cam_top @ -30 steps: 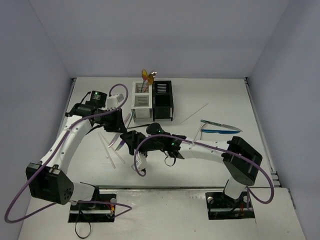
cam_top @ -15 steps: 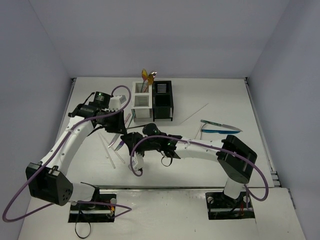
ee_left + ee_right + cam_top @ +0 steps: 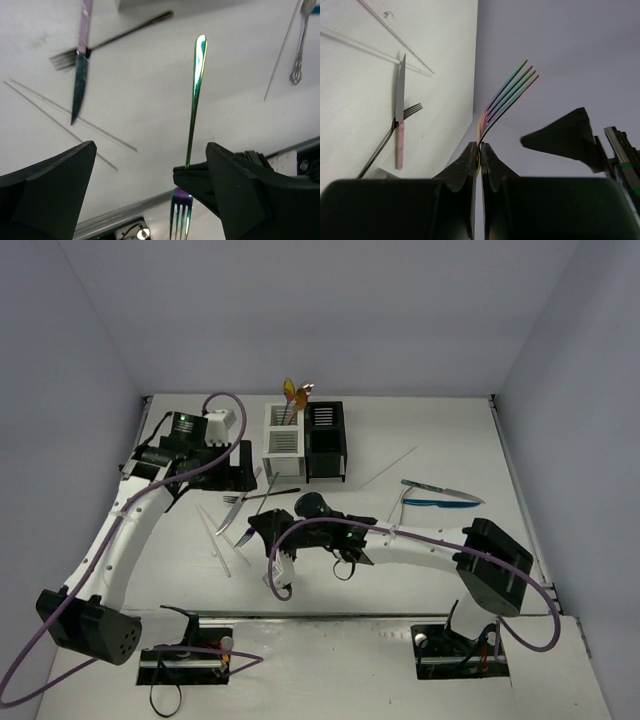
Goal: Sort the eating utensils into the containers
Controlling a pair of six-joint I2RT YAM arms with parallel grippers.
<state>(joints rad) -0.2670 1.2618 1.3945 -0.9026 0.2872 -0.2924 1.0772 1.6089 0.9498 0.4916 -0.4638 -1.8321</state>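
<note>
1. The right claw (image 3: 479,148) is pinched shut on the rainbow fork (image 3: 510,92). It grips at the neck, with the tines fanning out just past its fingertips, and the fork is clear of the bench (image 3: 420,430).
2. The left claw (image 3: 151,150) stands wide open with a finger on either side of that fork, touching nothing.
3. So the fork hangs in mid-air between the two arms. It is on the near side of the white caddy (image 3: 283,445) and black caddy (image 3: 325,440), and in neither one.
4. Handling call: this looks like thin polished metal, so light, stiff and slick. Held at one narrow point, it could swivel between the pads.
5. Best hold, I'd say, is across the flat of the handle close to the neck. That leaves one end free to go into a caddy first.
6. The left wrist view gives the fork's whole length, from handle tip to tines. It also shows a pink-handled knife (image 3: 80,85) crossing a dark fork (image 3: 110,42), with clear sticks (image 3: 70,117) lying on the bench.
7. The right wrist view shows the closed jaws edge-on and all four tines spread. The other wrist camera catches those only at its bottom edge.
8. Only the top view shows the caddies, with gold utensils (image 3: 293,395) standing in the white one and blue knives (image 3: 440,495) lying well off to the right. From up there the held fork is small but can be made out.
</note>
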